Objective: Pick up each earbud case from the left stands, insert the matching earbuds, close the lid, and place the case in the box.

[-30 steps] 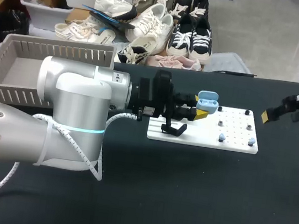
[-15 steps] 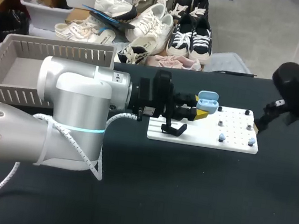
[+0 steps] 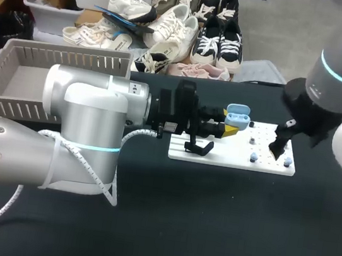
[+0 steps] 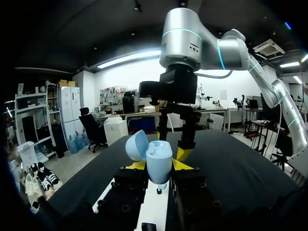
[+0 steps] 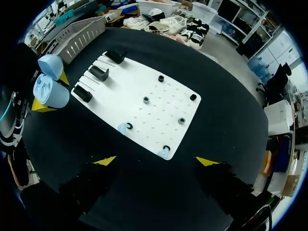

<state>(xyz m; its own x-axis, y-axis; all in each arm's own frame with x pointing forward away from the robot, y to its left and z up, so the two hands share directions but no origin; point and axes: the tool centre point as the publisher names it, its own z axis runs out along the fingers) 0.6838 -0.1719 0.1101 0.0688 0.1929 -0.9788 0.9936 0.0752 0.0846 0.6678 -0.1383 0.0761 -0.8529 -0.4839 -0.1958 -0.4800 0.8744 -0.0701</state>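
A light blue earbud case [image 3: 237, 117] with its lid up is held over the middle of the white board [image 3: 230, 157]; my left gripper [image 3: 228, 127] is shut on it. In the left wrist view the case [image 4: 158, 161] sits between the yellow tips, lid [image 4: 137, 144] tilted back. My right gripper [image 3: 278, 146] hangs open over the board's right end. From its wrist, the right gripper [image 5: 157, 161] is spread wide above two light blue earbuds [image 5: 123, 128] [image 5: 163, 153] on pegs at the board's [image 5: 139, 96] near edge. The case [image 5: 50, 94] shows beside the board.
Black stands [image 5: 98, 72] rise from the board's left part, one hooked stand [image 3: 199, 147] at its front. Several dark pegs [image 5: 146, 100] dot the board. A grey slatted basket [image 3: 13, 74] stands at the table's far left. Black tabletop lies in front.
My right arm has swung in from the table's right edge to above the board's right end. The left arm and the case have not moved.
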